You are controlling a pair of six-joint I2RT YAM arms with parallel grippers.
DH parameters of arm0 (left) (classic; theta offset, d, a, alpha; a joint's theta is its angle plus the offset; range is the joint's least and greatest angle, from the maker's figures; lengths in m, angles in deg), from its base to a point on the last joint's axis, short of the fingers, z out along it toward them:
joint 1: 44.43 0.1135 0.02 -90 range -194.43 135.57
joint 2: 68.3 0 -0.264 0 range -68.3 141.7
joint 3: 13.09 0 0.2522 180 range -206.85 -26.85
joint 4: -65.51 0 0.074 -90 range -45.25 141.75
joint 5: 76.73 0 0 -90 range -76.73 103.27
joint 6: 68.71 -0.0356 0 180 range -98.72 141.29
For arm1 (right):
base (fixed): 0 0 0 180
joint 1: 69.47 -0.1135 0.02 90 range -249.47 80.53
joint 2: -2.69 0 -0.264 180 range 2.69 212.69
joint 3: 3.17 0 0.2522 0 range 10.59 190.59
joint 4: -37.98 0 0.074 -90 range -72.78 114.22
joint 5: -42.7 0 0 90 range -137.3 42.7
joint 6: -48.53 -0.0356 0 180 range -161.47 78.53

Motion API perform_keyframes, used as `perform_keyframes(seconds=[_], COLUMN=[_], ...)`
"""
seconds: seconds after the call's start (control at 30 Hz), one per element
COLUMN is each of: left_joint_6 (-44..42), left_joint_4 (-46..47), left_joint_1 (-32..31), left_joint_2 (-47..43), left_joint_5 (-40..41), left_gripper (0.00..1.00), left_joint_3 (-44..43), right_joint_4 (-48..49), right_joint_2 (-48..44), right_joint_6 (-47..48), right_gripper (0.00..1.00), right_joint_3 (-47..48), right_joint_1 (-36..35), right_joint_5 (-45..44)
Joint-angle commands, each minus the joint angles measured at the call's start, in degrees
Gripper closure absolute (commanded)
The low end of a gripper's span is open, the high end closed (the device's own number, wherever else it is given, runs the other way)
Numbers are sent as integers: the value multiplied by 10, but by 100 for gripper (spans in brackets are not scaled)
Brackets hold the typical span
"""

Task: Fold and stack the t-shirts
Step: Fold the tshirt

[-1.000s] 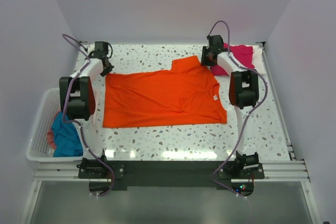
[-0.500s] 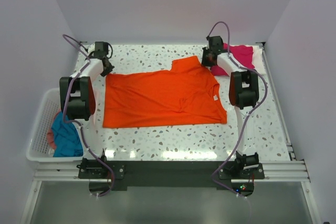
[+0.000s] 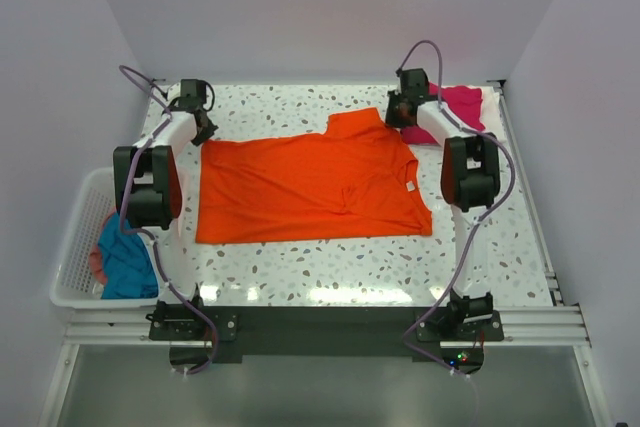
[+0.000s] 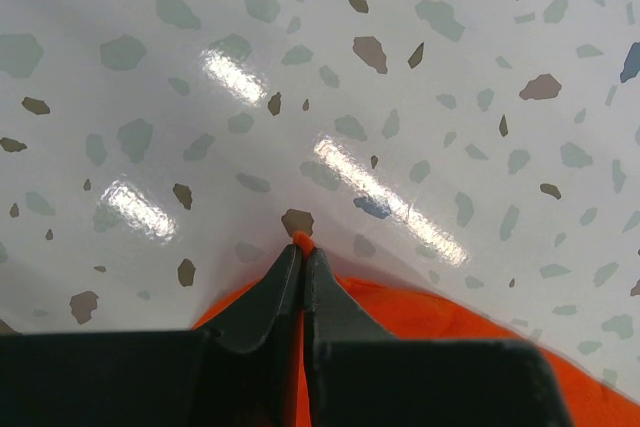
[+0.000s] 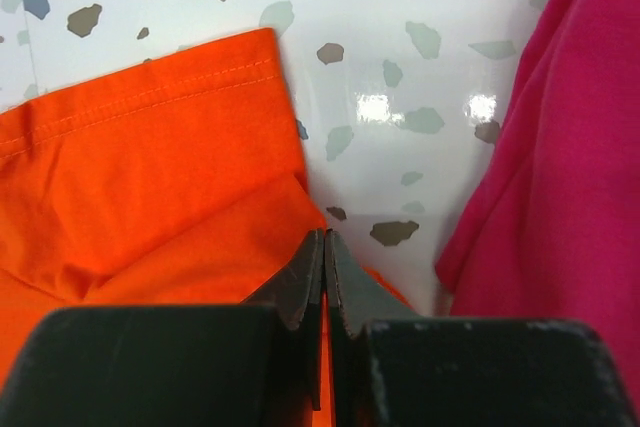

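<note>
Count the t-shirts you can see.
3. An orange tee lies spread in the middle, a magenta one is bunched at the far right corner, a teal one sits in the white basket on the left. Others may be hidden beneath.

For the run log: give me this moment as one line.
left gripper: shut on orange t-shirt corner | right gripper: shut on its far edge | pink t-shirt: far right | teal t-shirt: in basket
</note>
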Motion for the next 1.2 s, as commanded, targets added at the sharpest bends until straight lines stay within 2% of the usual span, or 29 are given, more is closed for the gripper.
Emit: perform_keyframes(seconds=[0.0,0.37,0.67,1.17], left_joint_6=[-11,-9,-6,17], left_joint_4=[18,17,22,30], left_joint_1=[7,15,19,19], left_joint_2=[-24,-58,-99,-225], left_joint_5=[9,16,3,-8], left_gripper=[100,100,100,100], left_joint_3=[-3,19,63,228], right_joint_4=[33,58,84,100], right_joint_2=[-91,-186,-279,-445], right_joint_6=[-11,-18,-46,-97], right_gripper=[100,100,100,100], right_joint_3=[-16,-104,-225,-443], right_joint_1=[8,19,27,28], right_joint_5=[-13,-19,-21,-10])
